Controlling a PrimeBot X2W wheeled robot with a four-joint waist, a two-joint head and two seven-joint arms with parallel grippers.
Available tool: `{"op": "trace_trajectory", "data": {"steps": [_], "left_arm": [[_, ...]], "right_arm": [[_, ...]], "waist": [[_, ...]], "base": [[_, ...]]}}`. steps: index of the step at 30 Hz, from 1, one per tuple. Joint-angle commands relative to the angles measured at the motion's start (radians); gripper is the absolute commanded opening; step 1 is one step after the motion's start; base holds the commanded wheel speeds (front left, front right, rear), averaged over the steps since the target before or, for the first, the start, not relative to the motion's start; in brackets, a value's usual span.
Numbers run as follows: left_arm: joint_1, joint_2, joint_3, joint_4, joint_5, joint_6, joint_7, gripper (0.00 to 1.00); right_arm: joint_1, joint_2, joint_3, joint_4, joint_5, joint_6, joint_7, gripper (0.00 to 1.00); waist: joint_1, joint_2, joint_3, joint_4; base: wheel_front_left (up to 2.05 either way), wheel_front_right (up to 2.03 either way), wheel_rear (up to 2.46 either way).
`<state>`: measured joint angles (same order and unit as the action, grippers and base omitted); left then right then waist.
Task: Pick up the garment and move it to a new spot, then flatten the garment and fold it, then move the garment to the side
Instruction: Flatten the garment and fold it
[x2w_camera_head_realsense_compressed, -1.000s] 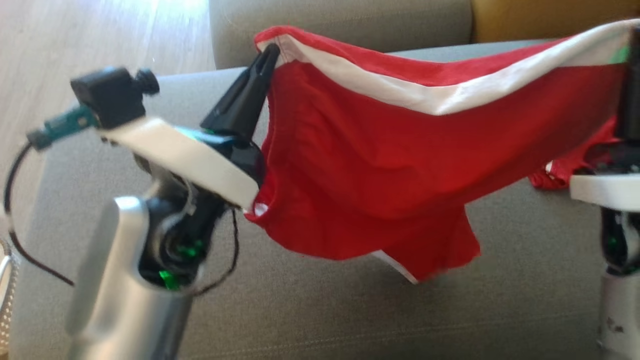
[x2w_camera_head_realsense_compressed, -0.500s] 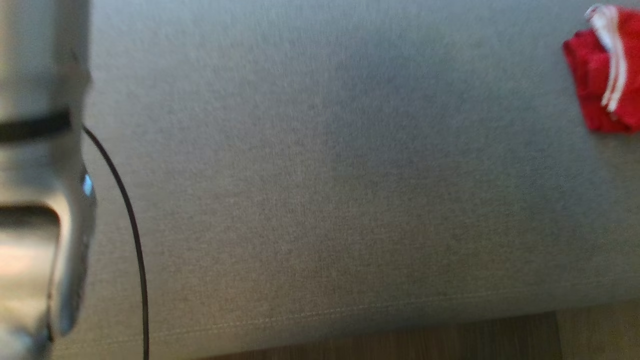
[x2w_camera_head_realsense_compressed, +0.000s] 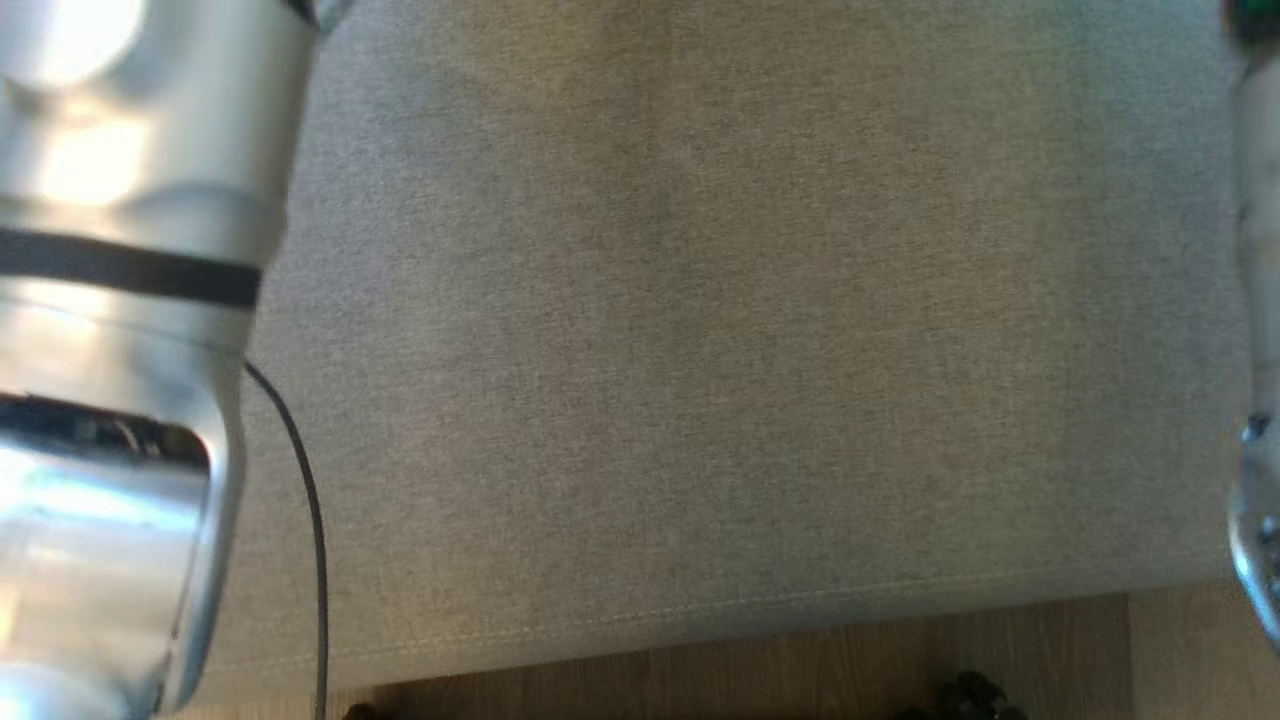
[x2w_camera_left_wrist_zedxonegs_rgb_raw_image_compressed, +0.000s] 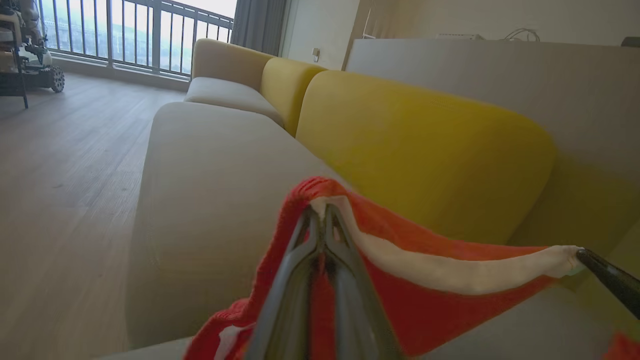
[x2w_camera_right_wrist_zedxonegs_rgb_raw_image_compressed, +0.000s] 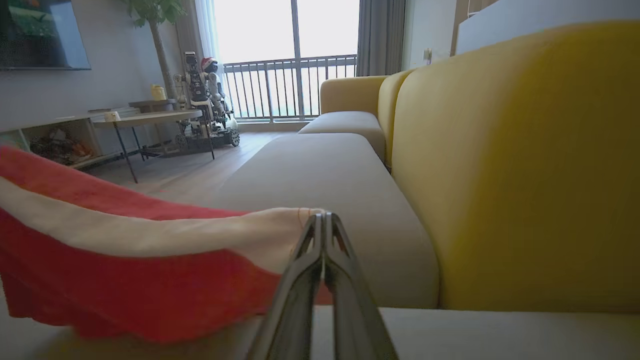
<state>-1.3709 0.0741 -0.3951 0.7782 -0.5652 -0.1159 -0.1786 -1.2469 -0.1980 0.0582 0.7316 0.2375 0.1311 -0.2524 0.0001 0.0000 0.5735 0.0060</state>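
Grey sofa (x2w_camera_right_wrist_zedxonegs_rgb_raw_image_compressed: 325, 165) extends ahead. Left claw (x2w_camera_left_wrist_zedxonegs_rgb_raw_image_compressed: 320, 212) and right claw (x2w_camera_right_wrist_zedxonegs_rgb_raw_image_compressed: 322, 217) are each clamped on the garment (x2w_camera_right_wrist_zedxonegs_rgb_raw_image_compressed: 125, 285) at its white band; frame edges crop its red body.

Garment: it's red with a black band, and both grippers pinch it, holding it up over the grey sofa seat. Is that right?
Not quite: the band is white, not black, as the left wrist view shows. The rest holds: the garment is red, and the left gripper and the right gripper both pinch it, holding it up over the grey sofa seat.
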Motion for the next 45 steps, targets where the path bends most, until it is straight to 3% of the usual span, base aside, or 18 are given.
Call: {"op": "trace_trajectory", "data": {"steps": [1, 8, 15, 24, 31, 43, 45], "left_arm": [[0.012, 0.036, -0.01, 0.001, -0.004, -0.007, -0.02, 0.0], [0.192, 0.063, -0.131, 0.06, -0.025, -0.014, -0.038, 0.0], [0.442, 0.129, -0.351, -0.022, -0.156, -0.015, -0.021, 0.0], [0.596, 0.196, -0.474, -0.038, -0.198, -0.015, -0.051, 0.0], [0.678, 0.217, -0.574, -0.052, -0.204, -0.015, -0.045, 0.0], [0.759, 0.238, -0.631, -0.049, -0.221, -0.015, -0.049, 0.0], [0.781, 0.246, -0.644, -0.053, -0.221, -0.015, -0.05, 0.0]], "right_arm": [[0.026, 0.017, 0.009, -0.041, 0.0, 0.0, -0.009, 0.0], [0.19, -0.008, 0.074, -0.006, 0.011, 0.0, -0.009, 0.0], [0.328, -0.073, 0.241, 0.105, 0.068, 0.0, -0.009, 0.0], [0.418, -0.126, 0.452, 0.181, 0.186, 0.0, 0.088, 0.0], [0.475, -0.189, 0.63, 0.137, 0.335, 0.0, 0.246, 0.0], [0.526, -0.378, 0.857, 0.022, 0.51, 0.0, 0.443, 0.0], [0.538, -0.433, 0.918, -0.049, 0.589, 0.0, 0.524, 0.0]], "waist": [[-0.0001, 0.0, -0.001, 0.015], [-0.0001, 0.0, -0.069, 0.038], [-0.0001, 0.0, -0.214, 0.053], [-0.0001, 0.0, -0.353, 0.05], [-0.0001, 0.0, -0.421, 0.054], [-0.0001, 0.0, -0.505, 0.069], [-0.0001, 0.0, -0.521, 0.071]], "base": [[0.0, 0.0, 0.0], [0.0, 0.0, 0.0], [0.0, 0.0, 0.0], [0.0, 0.0, 0.0], [0.0, 0.0, 0.0], [0.0, 0.0, 0.0], [0.0, 0.0, 0.0]]}}
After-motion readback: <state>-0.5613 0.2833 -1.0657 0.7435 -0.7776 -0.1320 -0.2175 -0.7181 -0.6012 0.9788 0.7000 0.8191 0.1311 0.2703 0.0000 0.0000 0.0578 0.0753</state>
